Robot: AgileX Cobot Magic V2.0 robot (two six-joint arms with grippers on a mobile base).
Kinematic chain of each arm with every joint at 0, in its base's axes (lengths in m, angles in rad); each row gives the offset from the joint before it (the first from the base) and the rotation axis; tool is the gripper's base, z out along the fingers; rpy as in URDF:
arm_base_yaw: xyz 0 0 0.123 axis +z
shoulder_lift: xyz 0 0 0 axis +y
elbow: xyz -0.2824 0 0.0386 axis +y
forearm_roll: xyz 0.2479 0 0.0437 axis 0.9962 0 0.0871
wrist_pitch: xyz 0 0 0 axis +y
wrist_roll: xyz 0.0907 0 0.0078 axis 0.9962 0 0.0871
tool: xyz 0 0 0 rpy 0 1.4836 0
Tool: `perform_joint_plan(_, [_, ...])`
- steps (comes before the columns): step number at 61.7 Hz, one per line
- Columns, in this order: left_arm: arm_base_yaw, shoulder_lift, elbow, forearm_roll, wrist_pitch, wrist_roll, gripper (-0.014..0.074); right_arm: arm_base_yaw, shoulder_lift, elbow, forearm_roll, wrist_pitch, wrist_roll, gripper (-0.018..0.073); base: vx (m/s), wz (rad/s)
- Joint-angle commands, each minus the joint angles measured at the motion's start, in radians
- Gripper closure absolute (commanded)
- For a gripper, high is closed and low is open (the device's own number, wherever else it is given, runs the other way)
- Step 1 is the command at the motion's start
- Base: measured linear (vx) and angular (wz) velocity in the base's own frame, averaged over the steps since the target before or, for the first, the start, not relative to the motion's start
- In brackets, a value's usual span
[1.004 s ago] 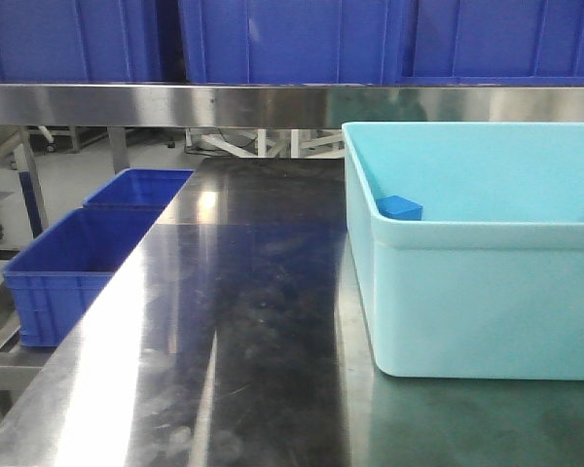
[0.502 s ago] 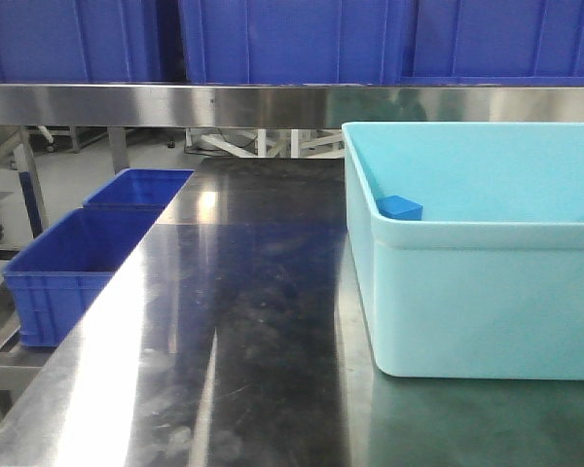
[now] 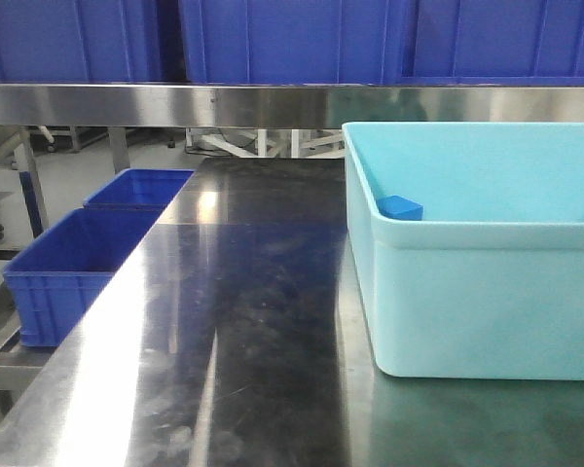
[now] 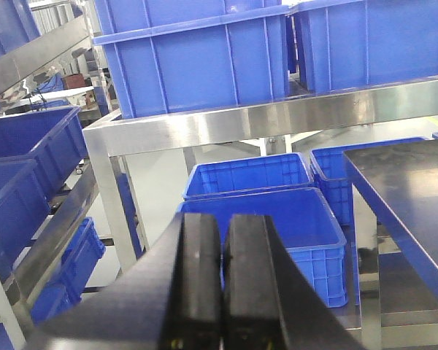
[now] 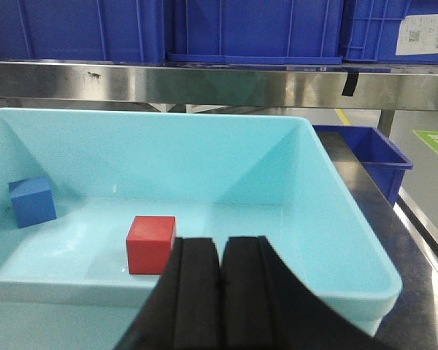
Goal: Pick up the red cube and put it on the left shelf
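Observation:
The red cube rests on the floor of a light-blue tub, near its front wall in the right wrist view. My right gripper is shut and empty, hovering just outside the tub's near rim, slightly right of the cube. My left gripper is also shut and empty, aimed off the table's left side at floor crates. The steel shelf runs across the back above the table; its left part carries blue crates. The front view hides the red cube behind the tub wall.
A blue cube lies in the tub's left corner. Blue crates line the shelf. More blue crates stand on the floor left of the steel table. The tub takes up the table's right side.

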Motion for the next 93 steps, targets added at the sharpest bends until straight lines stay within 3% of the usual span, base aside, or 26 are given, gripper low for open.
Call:
perform_joint_plan(1, [-0.007,0.000,0.022,-0.005,-0.090,0.001,0.0491,-0.006,-0.018,-0.025,-0.012,-0.094,-0.001,0.0503,0.00,0.00])
perform_joint_plan(49, [-0.007,0.000,0.022,-0.005,-0.090,0.001,0.0491,-0.006,-0.018,-0.025,-0.011,-0.123,-0.001,0.0503,0.00,0.02])
perform_joint_plan(58, [-0.007,0.000,0.022,-0.005,-0.090,0.001,0.0491,-0.005,-0.004,-0.030,0.064,-0.189,-0.001,0.0503,0.00,0.02])
perform_joint_plan(65, [-0.007,0.000,0.022,-0.005,-0.090,0.001,0.0491,-0.005,0.046,-0.089,0.139,-0.121,-0.001,0.0503,0.00,0.00])
perform_joint_plan(76, [-0.007,0.000,0.022,-0.005,-0.090,0.001,0.0491,-0.005,0.231,-0.266,0.122,0.014,-0.001,0.0503,0.00,0.00])
perform_joint_plan(93, [-0.007,0.000,0.022,-0.005,-0.090,0.001,0.0491,-0.005,0.533,-0.543,0.121,0.043,-0.001,0.0494,0.00,0.00])
